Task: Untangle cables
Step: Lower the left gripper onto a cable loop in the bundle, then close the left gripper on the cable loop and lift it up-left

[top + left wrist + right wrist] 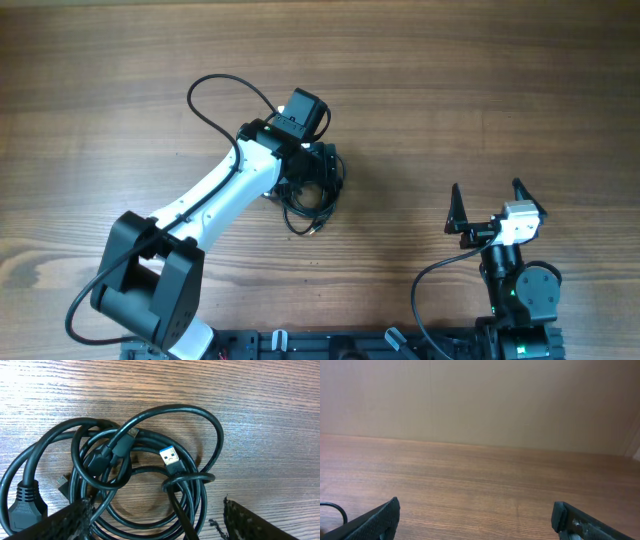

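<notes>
Mid-bench, left of centre, a tangle of thin black rubber-sheathed cables [312,198] is lying flat on the brown wood-grain bench [500,80], directly under the left gripper [318,165].

Left wrist view: the cables [145,475] are seen as several overlapping round loops, loosely stacked. No hard cinched knot can be made out. A silver USB plug with a blue insert [170,459] is poking up through the middle. A blocky black moulded connector [27,502] sits at the lower left edge. A slim black plug with a pale tip [121,444] is crossed over the loops near the centre.

Left gripper [157,527]: jaws spread wide, straddling the near side of the pile, several strands running between them, nothing pinched. Right gripper [487,205]: jaws also spread wide, nothing held, parked well apart from the cables.

Handling, as judged:
- Light and limp, with a smooth sheath that is probably a bit slippery.
- Loops are expected to spring back and drag their neighbours when one is lifted.
- Not fragile, but the plug necks are best not bent sharply.

Best hold is judged to be on the cord just behind a plug, or on the large outer loop [175,409] standing clear of the rest. The USB plug is suggested as first pick: it is a free end, easily traced and easily drawn back out. The pile should be pinned by the other gripper, or the whole bundle is likely to be dragged along.
</notes>
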`<control>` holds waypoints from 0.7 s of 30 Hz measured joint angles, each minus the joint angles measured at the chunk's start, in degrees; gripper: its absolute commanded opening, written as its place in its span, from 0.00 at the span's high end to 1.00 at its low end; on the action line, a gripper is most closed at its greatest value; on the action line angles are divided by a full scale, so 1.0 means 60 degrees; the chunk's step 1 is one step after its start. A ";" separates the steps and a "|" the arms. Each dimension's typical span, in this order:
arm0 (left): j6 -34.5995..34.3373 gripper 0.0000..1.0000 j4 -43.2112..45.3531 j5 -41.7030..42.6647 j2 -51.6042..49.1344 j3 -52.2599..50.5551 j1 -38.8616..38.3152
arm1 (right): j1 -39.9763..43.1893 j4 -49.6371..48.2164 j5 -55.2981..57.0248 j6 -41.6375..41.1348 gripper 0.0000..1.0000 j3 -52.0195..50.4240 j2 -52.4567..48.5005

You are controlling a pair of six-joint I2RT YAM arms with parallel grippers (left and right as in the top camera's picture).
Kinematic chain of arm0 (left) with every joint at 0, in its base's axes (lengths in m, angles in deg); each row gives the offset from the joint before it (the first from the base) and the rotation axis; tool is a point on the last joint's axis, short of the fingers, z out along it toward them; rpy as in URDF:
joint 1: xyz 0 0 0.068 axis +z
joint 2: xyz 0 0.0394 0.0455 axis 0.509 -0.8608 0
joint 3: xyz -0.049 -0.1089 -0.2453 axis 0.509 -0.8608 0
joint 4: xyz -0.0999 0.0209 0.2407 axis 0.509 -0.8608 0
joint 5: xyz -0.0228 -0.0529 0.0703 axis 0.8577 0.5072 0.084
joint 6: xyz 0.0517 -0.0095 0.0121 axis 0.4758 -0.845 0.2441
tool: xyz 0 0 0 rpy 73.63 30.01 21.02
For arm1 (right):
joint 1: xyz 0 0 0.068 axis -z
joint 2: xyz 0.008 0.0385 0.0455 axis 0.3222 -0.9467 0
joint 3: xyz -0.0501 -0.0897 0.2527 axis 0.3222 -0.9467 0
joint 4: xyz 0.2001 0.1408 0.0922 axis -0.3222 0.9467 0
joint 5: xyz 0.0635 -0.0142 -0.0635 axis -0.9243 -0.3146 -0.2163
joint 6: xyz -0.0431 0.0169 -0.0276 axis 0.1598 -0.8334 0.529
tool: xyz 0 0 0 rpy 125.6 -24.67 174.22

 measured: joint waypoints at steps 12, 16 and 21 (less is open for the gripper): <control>-0.0011 0.25 0.0000 -0.0004 0.0000 0.0000 0.0000 | 0.0004 0.0000 0.0000 0.0000 0.00 0.0000 0.0000; 0.0022 0.46 0.0033 -0.0004 0.0000 0.0000 0.0000 | 0.0000 0.0000 0.0000 0.0000 0.00 0.0000 0.0000; 0.0011 0.61 -0.0044 0.0000 0.0000 0.0000 -0.0029 | 0.0000 0.0000 0.0000 0.0000 0.00 0.0000 0.0000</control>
